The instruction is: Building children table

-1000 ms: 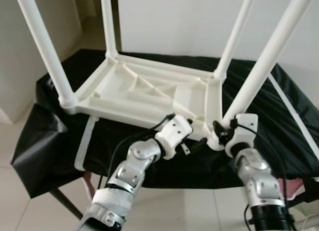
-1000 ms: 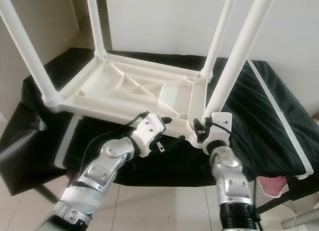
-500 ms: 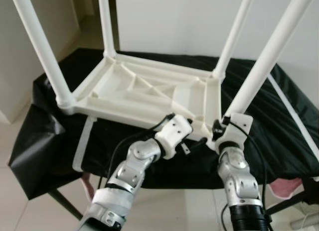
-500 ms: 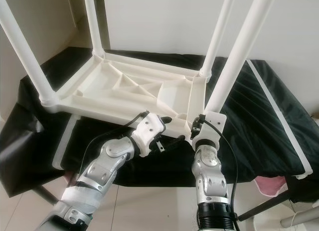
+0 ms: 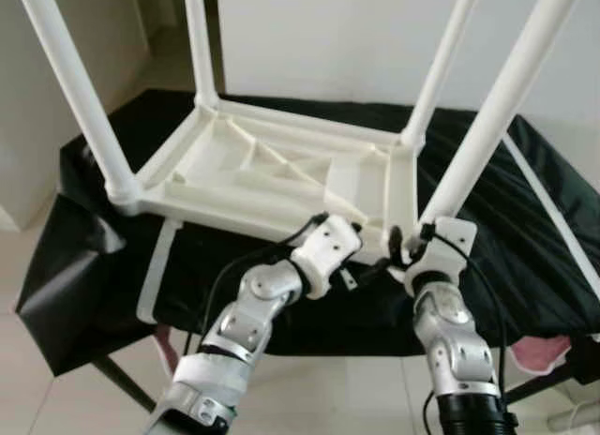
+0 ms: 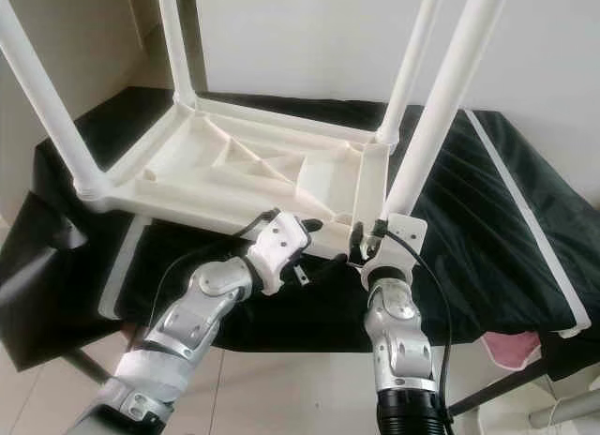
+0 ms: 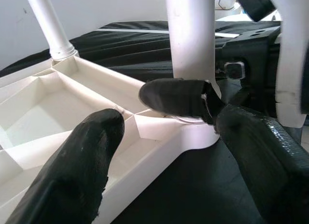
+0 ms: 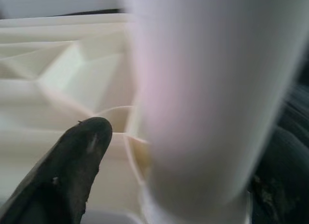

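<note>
A white plastic children's table lies upside down on a black-covered surface, with its legs pointing up. At the near right corner, my right gripper is open at the base of the near right leg. In the right wrist view that leg stands between the two black fingers. My left gripper is just left of it and open. Its fingers straddle the corner of the table frame without gripping it. The right gripper's finger shows against the leg's socket.
The black cloth covers a low stand with tiled floor below its front edge. A white strip lies on the cloth at the left and another at the right. Something pink hangs at the lower right.
My right wrist has shifted a little left and turned around the base of the near right leg. The left arm and the table have stayed put.
</note>
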